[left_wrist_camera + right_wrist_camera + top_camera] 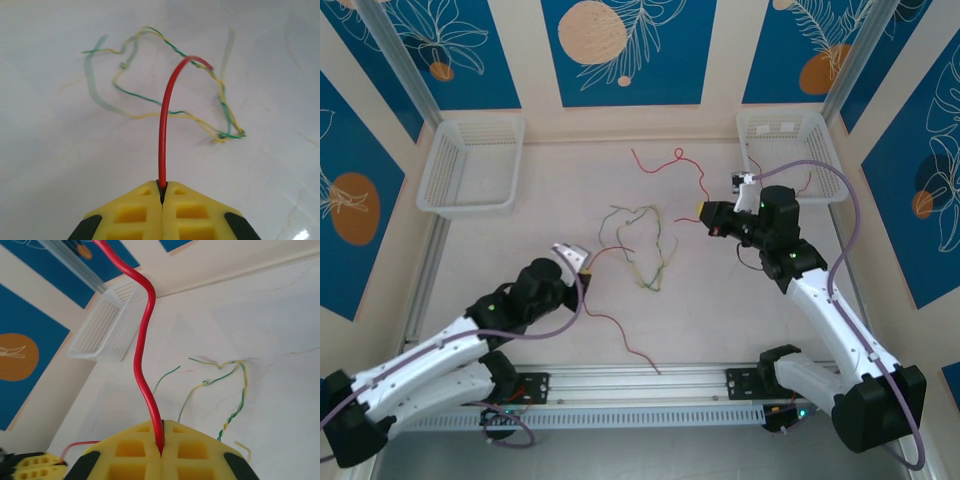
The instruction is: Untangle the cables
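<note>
My left gripper (582,264) is shut on a red cable (620,335) at the near left; one part trails to the front edge. In the left wrist view that red cable (162,130) arches up from the closed yellow tips of the left gripper (162,187). My right gripper (701,212) is shut on another red cable (680,155) that squiggles toward the back. The right wrist view shows this red cable (142,355) rising from the shut right gripper (161,432). Green and pale yellow cables (655,265) lie twisted together between the grippers, and appear as the tangle (235,135) and the twisted strand (235,412).
A white mesh basket (470,165) stands at the back left and another white basket (790,150) at the back right, just behind the right arm. An aluminium rail (650,385) runs along the near edge. Lilac-grey cables (855,230) loop beside the right arm.
</note>
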You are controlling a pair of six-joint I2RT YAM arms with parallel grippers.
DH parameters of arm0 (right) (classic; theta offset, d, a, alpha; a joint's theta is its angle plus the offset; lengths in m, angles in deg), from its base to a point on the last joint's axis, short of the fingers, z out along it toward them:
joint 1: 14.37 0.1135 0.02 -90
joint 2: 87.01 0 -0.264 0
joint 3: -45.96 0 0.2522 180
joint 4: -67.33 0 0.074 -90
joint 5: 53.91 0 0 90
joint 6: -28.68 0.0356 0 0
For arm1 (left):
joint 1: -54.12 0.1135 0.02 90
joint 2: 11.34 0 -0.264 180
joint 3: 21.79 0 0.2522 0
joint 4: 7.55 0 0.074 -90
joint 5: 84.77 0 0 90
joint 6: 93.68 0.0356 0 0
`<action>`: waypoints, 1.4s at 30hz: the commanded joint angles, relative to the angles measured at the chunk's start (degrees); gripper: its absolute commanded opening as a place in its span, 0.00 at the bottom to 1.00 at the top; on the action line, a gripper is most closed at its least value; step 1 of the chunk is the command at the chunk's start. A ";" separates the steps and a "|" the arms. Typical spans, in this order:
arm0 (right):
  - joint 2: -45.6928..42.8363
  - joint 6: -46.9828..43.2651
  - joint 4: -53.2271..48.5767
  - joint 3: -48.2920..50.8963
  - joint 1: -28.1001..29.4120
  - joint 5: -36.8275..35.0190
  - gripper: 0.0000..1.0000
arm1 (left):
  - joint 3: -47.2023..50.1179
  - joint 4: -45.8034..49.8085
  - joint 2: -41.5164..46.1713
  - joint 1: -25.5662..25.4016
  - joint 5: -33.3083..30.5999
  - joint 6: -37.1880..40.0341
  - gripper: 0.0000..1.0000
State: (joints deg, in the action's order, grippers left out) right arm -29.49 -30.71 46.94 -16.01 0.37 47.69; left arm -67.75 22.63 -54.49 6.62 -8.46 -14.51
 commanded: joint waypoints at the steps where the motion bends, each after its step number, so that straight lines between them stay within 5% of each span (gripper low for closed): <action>1: -1.40 0.95 -0.17 -1.63 -0.93 -2.26 0.00 | -1.13 8.52 3.90 1.97 -9.64 -2.81 0.00; 7: 2.97 2.38 -7.41 -7.32 -4.68 -6.22 0.00 | -5.65 4.08 5.58 3.33 -14.35 -4.85 0.00; 11: 11.82 7.09 -15.39 -14.52 -16.17 -1.05 0.00 | -16.38 4.49 -0.32 3.63 -11.57 -3.87 0.00; 21: 35.14 9.43 -21.59 -35.19 -28.37 -2.97 0.00 | -35.64 5.10 -9.34 3.53 7.38 -6.31 0.00; 24: 44.58 8.58 -24.28 -44.23 -30.68 -0.50 0.00 | -35.91 4.84 -8.89 3.39 11.79 -8.29 0.00; 35: 71.33 8.79 -39.42 -73.49 -32.24 -11.77 0.00 | -28.67 0.71 -4.05 2.84 15.10 -11.41 0.00; 37: 74.66 8.38 -42.96 -77.87 -32.23 -12.83 0.09 | -28.18 1.04 -3.95 2.82 13.85 -10.59 0.00; 41: 75.73 7.89 -43.50 -78.98 -32.10 -14.52 0.65 | -26.56 0.15 -4.37 2.79 12.30 -9.74 0.00; 42: 75.32 7.82 -43.70 -78.81 -31.97 -14.97 0.67 | -26.23 -0.16 -4.62 2.82 11.85 -9.87 0.00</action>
State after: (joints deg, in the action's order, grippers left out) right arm 46.59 -22.41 7.14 -92.58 -31.95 34.88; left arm -95.10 25.01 -59.13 9.63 4.61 -24.78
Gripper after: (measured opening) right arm 0.611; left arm 0.046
